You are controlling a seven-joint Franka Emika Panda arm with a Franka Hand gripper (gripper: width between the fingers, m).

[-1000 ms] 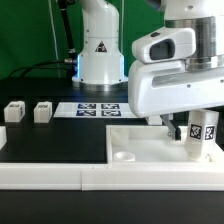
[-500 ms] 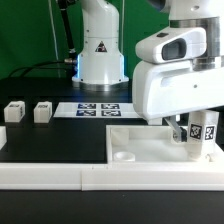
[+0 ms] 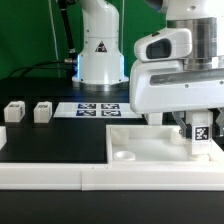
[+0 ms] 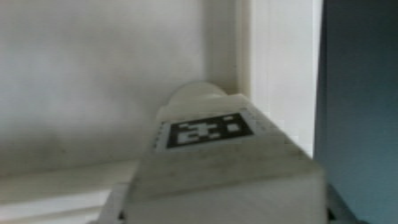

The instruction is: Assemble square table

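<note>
Tagged leg: one white blocky leg point(image 3: 201, 136) stands upright on the end of the slab at the exterior view's right. Its black-and-white tag faces the camera, and its top is hidden under the arm's white hand.
Leg, wrist view: the leg point(image 4: 214, 165) fills the lower middle of the picture with its tag in plain sight, and the pale slab surface point(image 4: 89, 80) lies behind it.
Seat: whether the leg's foot sits in a corner socket cannot be told.
Square table slab: the slab point(image 3: 145, 138) lies flat on the black worktop point(image 3: 50, 145), just behind the border rail point(image 3: 60, 175). A round socket point(image 3: 125, 155) shows open near its corner at the exterior view's left.
Gripper: the gripper point(image 3: 198, 123) is down over the leg's top. Its fingers are mostly hidden, so it cannot be told whether they press the leg or stand apart from it.
Change: a second ago the leg stood turned at an angle to the camera, with a dark patch showing beside it. Now it stands square to the camera, and the hand has turned slightly in place.
Loose legs: two loose legs point(image 3: 14, 111) stand side by side well away at the exterior view's left, where they were before.
Marker board: the marker board point(image 3: 100, 108) lies flat in front of the robot base point(image 3: 100, 50), unmoved.
</note>
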